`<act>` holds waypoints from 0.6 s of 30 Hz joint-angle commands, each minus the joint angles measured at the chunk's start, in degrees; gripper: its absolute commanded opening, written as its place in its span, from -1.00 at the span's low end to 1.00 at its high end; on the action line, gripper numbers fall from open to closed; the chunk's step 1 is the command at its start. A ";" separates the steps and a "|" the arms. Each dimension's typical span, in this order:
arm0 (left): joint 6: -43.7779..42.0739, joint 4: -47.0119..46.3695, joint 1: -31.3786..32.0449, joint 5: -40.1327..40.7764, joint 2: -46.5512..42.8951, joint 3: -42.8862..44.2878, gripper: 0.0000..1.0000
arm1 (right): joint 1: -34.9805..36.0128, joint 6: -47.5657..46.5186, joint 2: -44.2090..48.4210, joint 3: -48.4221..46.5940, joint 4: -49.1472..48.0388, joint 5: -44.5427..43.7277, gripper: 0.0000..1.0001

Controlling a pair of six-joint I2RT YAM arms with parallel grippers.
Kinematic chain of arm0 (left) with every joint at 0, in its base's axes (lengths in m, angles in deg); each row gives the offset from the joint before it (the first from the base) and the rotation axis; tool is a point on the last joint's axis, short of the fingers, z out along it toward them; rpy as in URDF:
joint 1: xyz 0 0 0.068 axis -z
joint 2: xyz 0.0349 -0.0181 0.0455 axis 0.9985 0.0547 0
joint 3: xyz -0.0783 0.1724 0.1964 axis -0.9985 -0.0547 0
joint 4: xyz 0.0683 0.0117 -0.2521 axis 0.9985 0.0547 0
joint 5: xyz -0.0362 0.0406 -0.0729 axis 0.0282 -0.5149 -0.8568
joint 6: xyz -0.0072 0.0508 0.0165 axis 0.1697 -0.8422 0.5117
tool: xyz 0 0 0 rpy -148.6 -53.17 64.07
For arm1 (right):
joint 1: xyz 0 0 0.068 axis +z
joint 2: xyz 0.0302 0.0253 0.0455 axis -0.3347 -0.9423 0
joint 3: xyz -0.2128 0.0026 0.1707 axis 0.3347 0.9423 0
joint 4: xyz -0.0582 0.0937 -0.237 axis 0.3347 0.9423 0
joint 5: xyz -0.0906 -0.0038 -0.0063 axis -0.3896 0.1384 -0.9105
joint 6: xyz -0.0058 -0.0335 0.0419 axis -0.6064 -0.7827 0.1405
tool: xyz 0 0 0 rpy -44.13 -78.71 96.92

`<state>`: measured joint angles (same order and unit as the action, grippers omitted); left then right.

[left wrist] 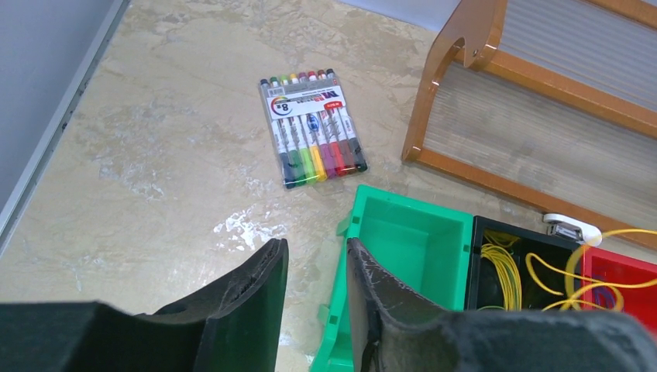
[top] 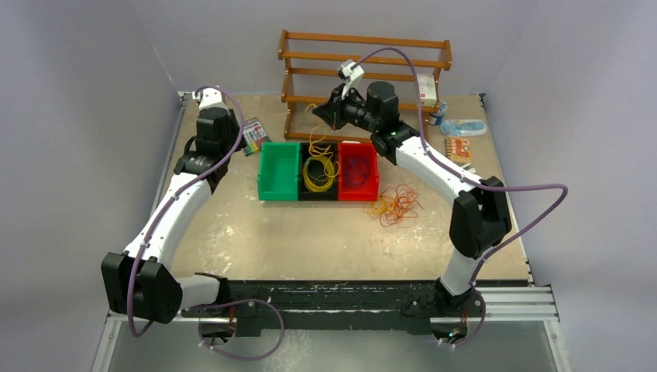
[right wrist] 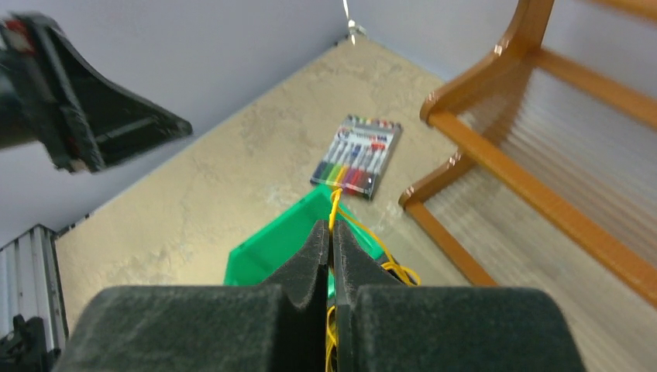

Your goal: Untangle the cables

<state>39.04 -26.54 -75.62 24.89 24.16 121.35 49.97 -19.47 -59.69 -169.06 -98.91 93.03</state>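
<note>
While pinched shut, the right end effector [right wrist: 331, 232] grips a yellow cable [right wrist: 335, 203]

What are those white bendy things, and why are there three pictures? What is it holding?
They are two robot arms with pincher hands. One picture looks down from above; the other two come from a camera on each wrist. On the table: a green bin, a black bin, a red bin, loose orange cables, a marker pack and a wooden rack. The right gripper is pinched shut on a yellow cable above the bins. The left gripper is open, holding nothing.
</note>
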 commanded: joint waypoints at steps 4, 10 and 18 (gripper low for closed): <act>1.09 -2.18 -0.78 0.82 -0.25 -0.82 -0.28 | 0.14 0.55 -1.49 2.30 -2.67 2.74 -1.00; 1.40 -2.32 -0.96 0.58 -0.18 -0.88 -0.22 | 0.61 0.62 -2.14 5.44 -2.59 3.01 -1.00; 1.55 -2.77 -1.05 -0.58 -0.11 -1.21 -0.21 | 1.58 -1.45 -4.85 6.31 0.40 0.32 -1.00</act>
<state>39.66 -26.54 -76.15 25.02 24.21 120.41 50.71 -19.55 -63.36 -162.67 -98.80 94.08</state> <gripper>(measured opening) 0.393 0.008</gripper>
